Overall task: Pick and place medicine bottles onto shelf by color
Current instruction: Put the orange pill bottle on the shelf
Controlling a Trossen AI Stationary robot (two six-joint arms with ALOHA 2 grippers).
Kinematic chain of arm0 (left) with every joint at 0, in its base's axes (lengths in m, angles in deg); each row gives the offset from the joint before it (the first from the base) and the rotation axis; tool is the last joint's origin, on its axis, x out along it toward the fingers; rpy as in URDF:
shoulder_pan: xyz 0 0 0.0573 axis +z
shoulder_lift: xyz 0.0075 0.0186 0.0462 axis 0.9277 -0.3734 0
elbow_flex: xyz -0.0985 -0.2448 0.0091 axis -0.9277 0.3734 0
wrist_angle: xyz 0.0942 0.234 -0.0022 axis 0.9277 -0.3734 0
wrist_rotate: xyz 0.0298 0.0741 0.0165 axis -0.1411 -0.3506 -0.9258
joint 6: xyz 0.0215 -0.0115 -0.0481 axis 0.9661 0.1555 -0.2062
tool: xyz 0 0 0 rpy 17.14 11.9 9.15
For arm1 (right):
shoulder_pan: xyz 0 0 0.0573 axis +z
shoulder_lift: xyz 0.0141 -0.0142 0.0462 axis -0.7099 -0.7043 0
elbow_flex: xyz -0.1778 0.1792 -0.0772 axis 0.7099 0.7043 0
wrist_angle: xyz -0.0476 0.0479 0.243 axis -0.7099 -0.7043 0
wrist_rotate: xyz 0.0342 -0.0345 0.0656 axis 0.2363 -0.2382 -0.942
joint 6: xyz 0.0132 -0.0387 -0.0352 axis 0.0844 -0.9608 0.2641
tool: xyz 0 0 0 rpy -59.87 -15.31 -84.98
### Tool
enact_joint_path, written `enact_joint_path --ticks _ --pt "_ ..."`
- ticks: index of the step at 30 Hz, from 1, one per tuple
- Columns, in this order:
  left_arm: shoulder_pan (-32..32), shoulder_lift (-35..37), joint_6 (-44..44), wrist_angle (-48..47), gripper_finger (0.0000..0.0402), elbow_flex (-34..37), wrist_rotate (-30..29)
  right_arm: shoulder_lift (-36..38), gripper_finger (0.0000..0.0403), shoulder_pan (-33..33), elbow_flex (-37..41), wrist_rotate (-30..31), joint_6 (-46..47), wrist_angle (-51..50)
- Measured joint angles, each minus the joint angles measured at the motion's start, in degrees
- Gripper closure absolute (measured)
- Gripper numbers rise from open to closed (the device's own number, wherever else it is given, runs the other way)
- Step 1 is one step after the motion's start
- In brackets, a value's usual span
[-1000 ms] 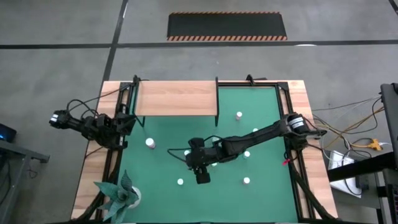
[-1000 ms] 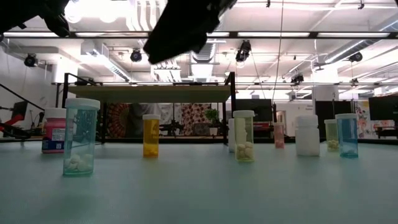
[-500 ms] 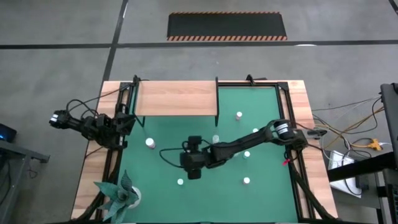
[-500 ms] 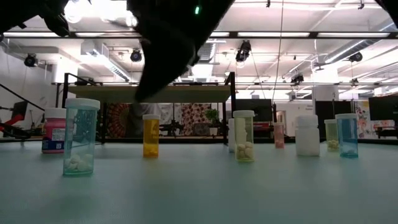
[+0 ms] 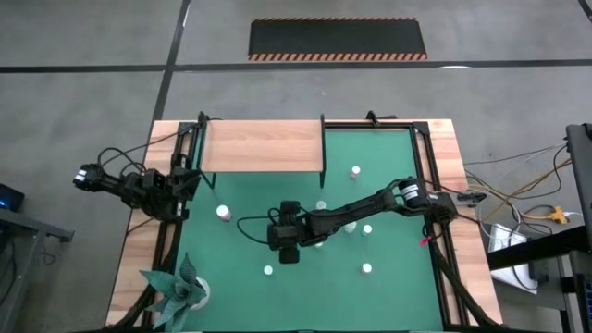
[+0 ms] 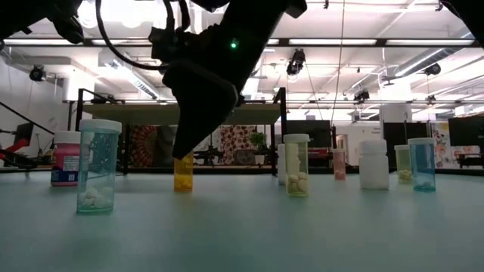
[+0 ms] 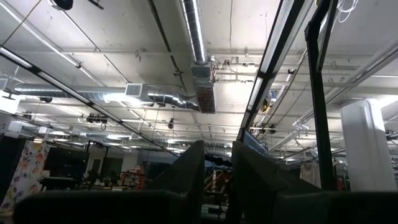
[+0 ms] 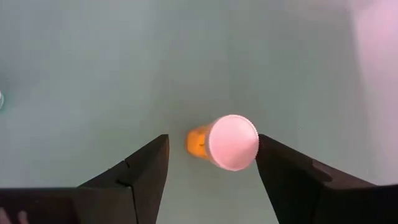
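1. Hanging over the middle of the green mat [image 5: 398,157], the right gripper [image 8: 211,163] points down with its fingers [image 8: 144,169] spread wide.
2. An orange bottle [image 8: 225,143] with a white cap stands upright on the mat, between the fingers and touching neither.
3. Other bottles stand scattered over the mat, among them a pale blue bottle [image 6: 98,165] and a white bottle [image 6: 373,164].
4. The shelf [image 5: 262,146] sits at the mat's far left edge, well apart from the orange bottle.
5. The left gripper [image 5: 188,182] waits at the table's left edge, fingers close together, holding nothing.
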State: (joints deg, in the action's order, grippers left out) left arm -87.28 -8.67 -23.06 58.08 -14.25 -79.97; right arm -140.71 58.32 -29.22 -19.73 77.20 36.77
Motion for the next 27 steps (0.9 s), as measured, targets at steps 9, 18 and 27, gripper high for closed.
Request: enact_joint_path --ticks 9,18,27 --pt "0.0 0.02 1.06 0.35 0.0337 0.0 0.02 0.17 0.0233 -0.33 -0.14 -0.79 0.8 0.98" --pt "0.0 0.0 1.18 0.39 0.0336 0.0 0.02 0.17 0.0305 -0.88 -0.17 -0.81 1.02 0.95" --pt "0.0 0.0 1.11 0.39 0.0336 0.0 0.02 2.32 0.0285 -0.93 -6.96 -10.57 0.61 -7.19"
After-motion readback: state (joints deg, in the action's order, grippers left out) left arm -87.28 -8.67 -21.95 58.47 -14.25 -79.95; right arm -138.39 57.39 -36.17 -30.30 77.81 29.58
